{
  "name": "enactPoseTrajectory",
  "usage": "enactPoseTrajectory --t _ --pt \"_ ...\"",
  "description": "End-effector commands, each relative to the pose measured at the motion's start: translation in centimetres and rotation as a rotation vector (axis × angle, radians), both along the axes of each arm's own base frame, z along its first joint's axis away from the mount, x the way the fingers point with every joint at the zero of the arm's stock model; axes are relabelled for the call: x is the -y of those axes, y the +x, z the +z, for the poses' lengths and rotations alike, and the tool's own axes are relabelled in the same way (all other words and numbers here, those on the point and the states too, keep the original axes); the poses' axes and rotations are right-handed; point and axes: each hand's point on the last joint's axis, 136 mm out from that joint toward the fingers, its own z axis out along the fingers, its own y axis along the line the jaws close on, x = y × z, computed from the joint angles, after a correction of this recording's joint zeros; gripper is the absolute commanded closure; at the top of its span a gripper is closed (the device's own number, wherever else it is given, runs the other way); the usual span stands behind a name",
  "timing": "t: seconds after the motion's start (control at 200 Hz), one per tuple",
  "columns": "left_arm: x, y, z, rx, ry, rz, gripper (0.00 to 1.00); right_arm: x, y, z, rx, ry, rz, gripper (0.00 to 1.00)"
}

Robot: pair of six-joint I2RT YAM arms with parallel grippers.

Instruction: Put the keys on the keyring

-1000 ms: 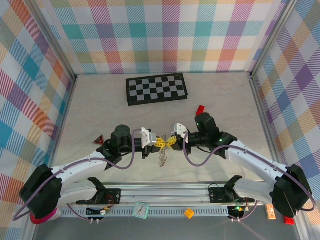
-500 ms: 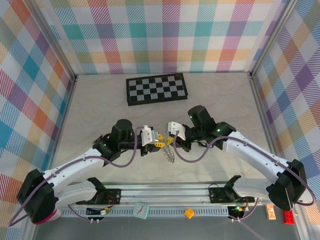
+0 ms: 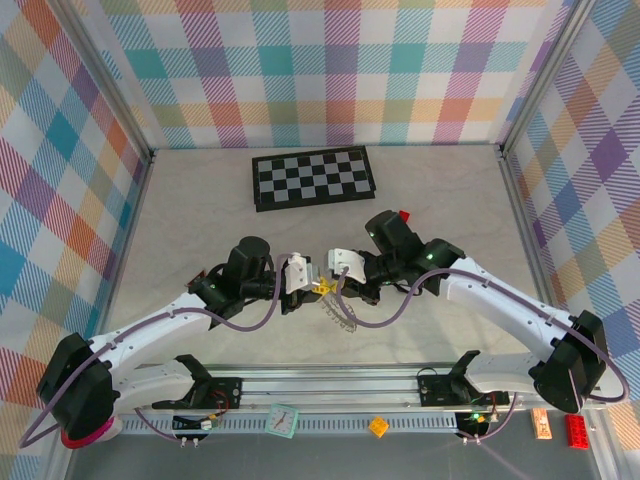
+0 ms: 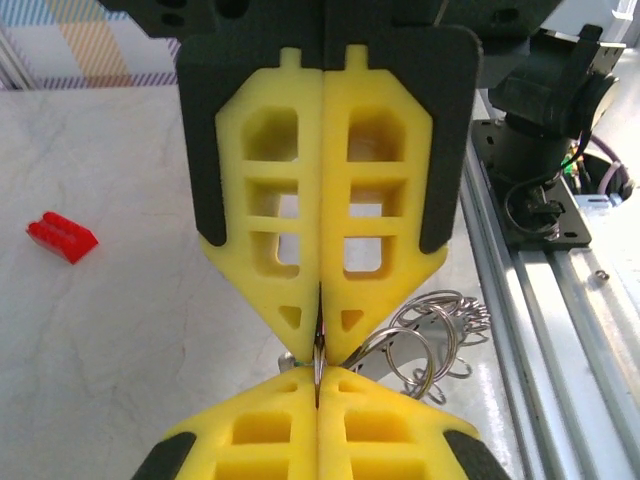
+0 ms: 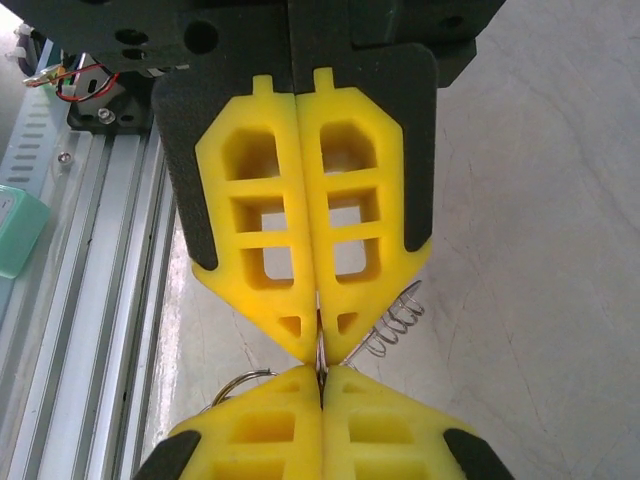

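Left wrist view: left fingers and right fingers both clench the keyring.

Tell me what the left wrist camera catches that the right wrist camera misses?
Left wrist camera: a red block on the table and the other arm's black base. Right wrist camera: a teal object by the rail and red wiring. Both: the left gripper and right gripper, yellow fingers shut, meeting tip to tip, with wire rings beside them.
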Motion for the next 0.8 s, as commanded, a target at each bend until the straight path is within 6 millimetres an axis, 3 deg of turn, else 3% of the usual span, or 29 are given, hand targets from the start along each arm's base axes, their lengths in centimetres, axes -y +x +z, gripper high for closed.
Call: enactPoseTrajectory --t 0.0,0.085,0.205,0.455,0.795 --pt "0.4 -0.1 1.6 0.043 -0.031 -0.019 1.0 -0.8 -0.4 1.9 0.01 0.088 0.01 0.92" --pt "0.4 -0.3 1.5 0.041 -0.05 -0.02 1.0 -0.4 0.1 2.0 -0.018 0.148 -0.038 0.79" --pt "0.3 -0.3 1.5 0.04 -0.11 -0.001 1.0 0.5 0.5 1.8 -0.095 0.229 -0.096 0.69" --pt "0.4 -0.2 1.7 0.036 -0.226 0.022 1.0 0.8 0.4 1.8 -0.1 0.33 -0.13 0.65" --pt "0.5 -0.7 1.8 0.02 -0.256 -0.003 1.0 0.7 0.3 1.8 -0.089 0.359 -0.11 0.65"
